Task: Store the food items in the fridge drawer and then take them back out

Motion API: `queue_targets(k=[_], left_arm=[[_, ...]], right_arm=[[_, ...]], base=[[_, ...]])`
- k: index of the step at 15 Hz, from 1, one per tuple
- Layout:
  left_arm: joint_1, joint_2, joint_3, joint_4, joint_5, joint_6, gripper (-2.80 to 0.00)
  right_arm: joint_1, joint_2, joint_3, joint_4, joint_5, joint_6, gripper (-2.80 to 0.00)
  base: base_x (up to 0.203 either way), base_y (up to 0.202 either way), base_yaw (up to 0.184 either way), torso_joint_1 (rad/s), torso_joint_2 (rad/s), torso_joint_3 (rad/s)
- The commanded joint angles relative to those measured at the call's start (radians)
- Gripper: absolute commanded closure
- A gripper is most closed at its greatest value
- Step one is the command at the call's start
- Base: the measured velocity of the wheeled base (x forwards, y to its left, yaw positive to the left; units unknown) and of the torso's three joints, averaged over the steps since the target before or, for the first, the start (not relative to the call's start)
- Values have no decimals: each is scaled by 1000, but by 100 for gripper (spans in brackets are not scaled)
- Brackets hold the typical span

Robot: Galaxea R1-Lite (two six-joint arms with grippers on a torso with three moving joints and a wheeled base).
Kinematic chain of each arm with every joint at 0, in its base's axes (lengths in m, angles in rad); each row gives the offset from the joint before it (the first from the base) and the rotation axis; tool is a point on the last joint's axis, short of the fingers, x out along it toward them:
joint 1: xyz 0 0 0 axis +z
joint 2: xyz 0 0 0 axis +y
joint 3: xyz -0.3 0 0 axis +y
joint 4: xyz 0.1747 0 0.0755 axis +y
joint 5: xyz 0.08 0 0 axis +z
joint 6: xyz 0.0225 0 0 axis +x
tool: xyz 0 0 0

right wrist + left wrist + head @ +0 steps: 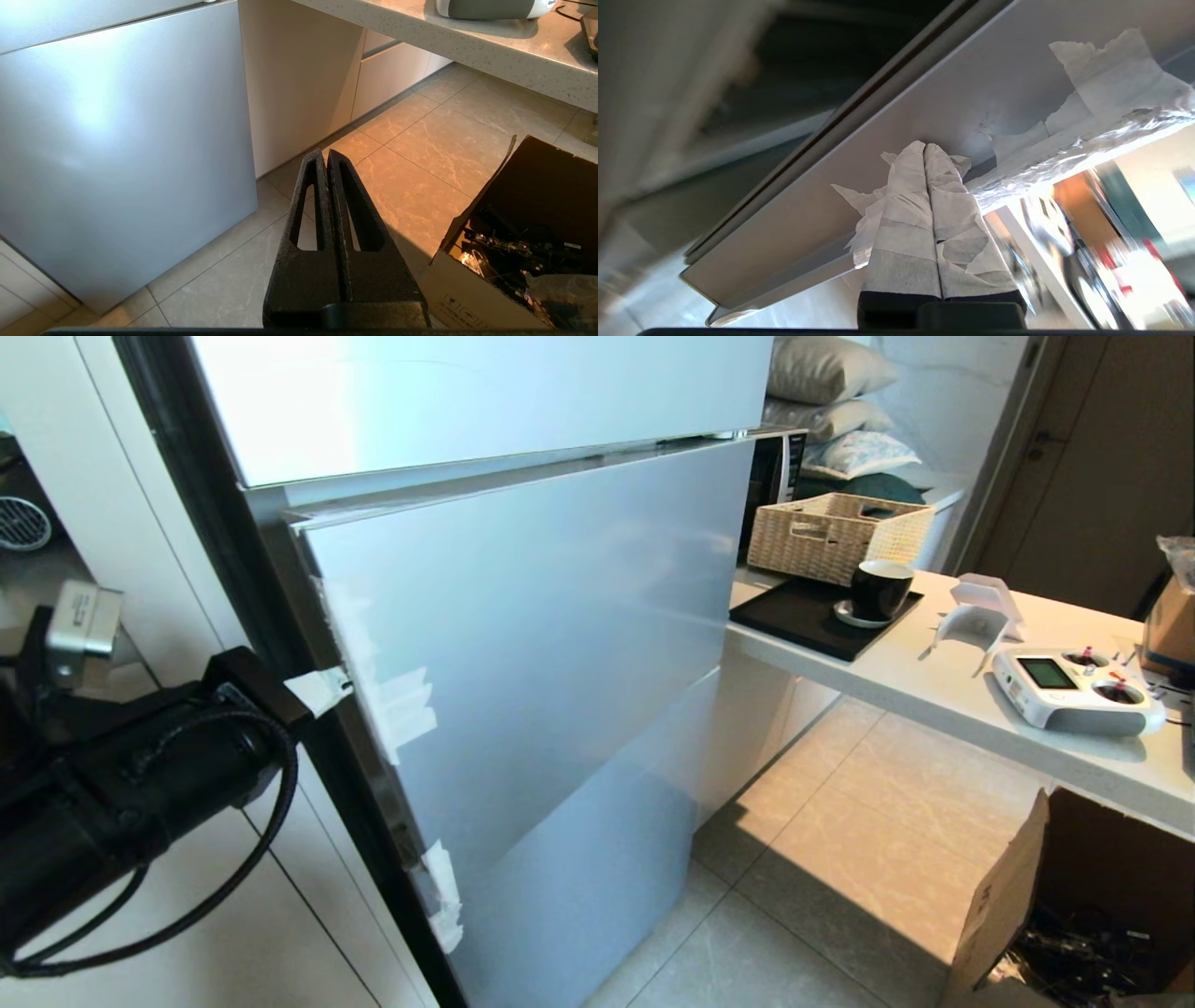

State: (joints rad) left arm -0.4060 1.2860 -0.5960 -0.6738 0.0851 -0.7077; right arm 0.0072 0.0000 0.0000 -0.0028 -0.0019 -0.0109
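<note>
At the left of the head view, the left gripper (322,691) presses its closed, empty tape-wrapped fingers (924,196) against the fridge door (560,644) edge (barely ajar). They could slip off the smooth panel. Food items and drawer are unseen; the right gripper (327,156) hangs shut, empty.

No text, label, brand or number can be read in any view. The remote (1074,689), at right on the counter (934,695) in the head view, has a small screen, its contents too small to read.
</note>
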Motion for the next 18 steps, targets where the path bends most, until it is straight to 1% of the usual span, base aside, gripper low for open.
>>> queue_targets(k=[1, 3, 4, 5, 6, 7, 8, 10, 11, 12, 13, 14, 15, 16, 18], left_arm=[[-21, -46, 28, -3, -75, -4, 0], [-42, -72, 58, -3, -154, -5, 0], [-49, -80, 68, -3, -174, -6, 0], [-56, -108, 97, -3, -247, -10, 0], [-58, -143, 126, -2, -337, -19, 0], [-54, -170, 153, 0, -404, -26, 0], [-45, -175, 155, -1, -406, -27, 0], [23, -167, 133, -2, -385, -21, 0], [63, -158, 115, -2, -375, -7, 0], [101, -127, 84, -3, -343, 9, 0], [118, -72, 44, -5, -273, 18, 0], [126, -10, 2, -6, -180, 22, 0], [129, 35, -28, -12, -104, 23, 0], [132, 67, -50, -33, -63, 24, 0], [129, 85, -48, -74, -53, 22, 0]], right_arm=[[0, 2, 0, 0, 0, 0, 0], [0, 2, 0, 0, 0, 0, 0], [0, 2, 0, 0, 0, -1, 0], [0, 2, 0, 0, 0, 0, 0], [0, 2, 0, 0, 0, 0, 0], [0, 2, 0, 0, 0, 0, 0], [0, 2, 0, 0, 0, 0, 0], [0, 2, 0, 0, 0, 0, 0], [0, 2, 0, 0, 0, 0, 0], [0, 2, 0, 0, 0, -1, 0], [0, 2, 0, 0, 0, 0, 0], [0, 2, 0, 0, 0, 0, 0], [0, 2, 0, 0, 0, 0, 0], [0, 2, 0, 0, 0, 0, 0], [0, 2, 0, 0, 0, 0, 0]], base=[[0, 0, 0, 0, 0, 0], [0, 0, 0, 0, 0, 0], [0, 0, 0, 0, 0, 0], [0, 0, 0, 0, 0, 0], [0, 0, 0, 0, 0, 0], [0, 0, 0, 0, 0, 0], [0, 0, 0, 0, 0, 0], [0, 0, 0, 0, 0, 0], [0, 0, 0, 0, 0, 0], [0, 0, 0, 0, 0, 0], [0, 0, 0, 0, 0, 0], [0, 0, 0, 0, 0, 0], [0, 0, 0, 0, 0, 0], [0, 0, 0, 0, 0, 0], [0, 0, 0, 0, 0, 0]])
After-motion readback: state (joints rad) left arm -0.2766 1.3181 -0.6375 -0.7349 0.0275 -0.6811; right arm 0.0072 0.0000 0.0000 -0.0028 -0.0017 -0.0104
